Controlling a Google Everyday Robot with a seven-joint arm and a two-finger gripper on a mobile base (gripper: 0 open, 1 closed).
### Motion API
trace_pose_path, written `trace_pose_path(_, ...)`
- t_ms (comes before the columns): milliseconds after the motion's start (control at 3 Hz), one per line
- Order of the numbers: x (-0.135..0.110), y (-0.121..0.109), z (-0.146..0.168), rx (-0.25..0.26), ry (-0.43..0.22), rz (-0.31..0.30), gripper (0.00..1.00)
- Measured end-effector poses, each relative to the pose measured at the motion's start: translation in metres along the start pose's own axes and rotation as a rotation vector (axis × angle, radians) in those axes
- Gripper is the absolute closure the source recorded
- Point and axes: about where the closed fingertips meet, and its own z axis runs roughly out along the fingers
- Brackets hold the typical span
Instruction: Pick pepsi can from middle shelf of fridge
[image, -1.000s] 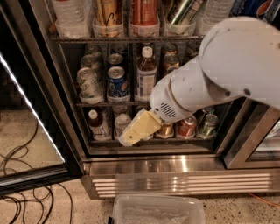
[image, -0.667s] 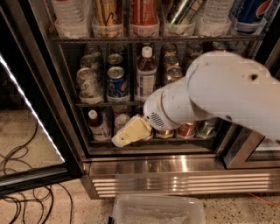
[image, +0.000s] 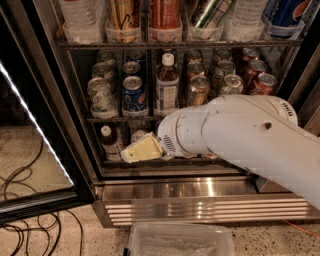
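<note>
The pepsi can is blue with a silver top. It stands upright at the front of the middle shelf, left of centre in the open fridge. My gripper is the cream-coloured wedge at the end of the white arm. It sits below and slightly right of the pepsi can, in front of the lower shelf and apart from the can. It holds nothing that I can see.
A pale green-white can stands left of the pepsi can and a white-capped brown bottle right of it. A gold-brown can and several other cans follow. The glass door stands open at left. A clear plastic bin and cables lie on the floor.
The arm has dropped lower and swung left, uncovering the cans at the right of the middle shelf. The gripper has shifted a little to the left at about the same height.
</note>
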Motion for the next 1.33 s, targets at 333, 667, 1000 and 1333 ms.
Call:
trace_pose_path(333,0.0,0.0,0.0,0.0,0.0,-0.001,0.0)
trace_pose_path(667,-0.005,0.005,0.02,-0.013,-0.046,0.008,0.0)
trace_pose_path(1000,-0.012,0.013,0.049,-0.009,-0.13,0.043,0.0)
trace_pose_path(1333,-0.016,0.006,0.052,0.048,-0.214,0.062,0.0)
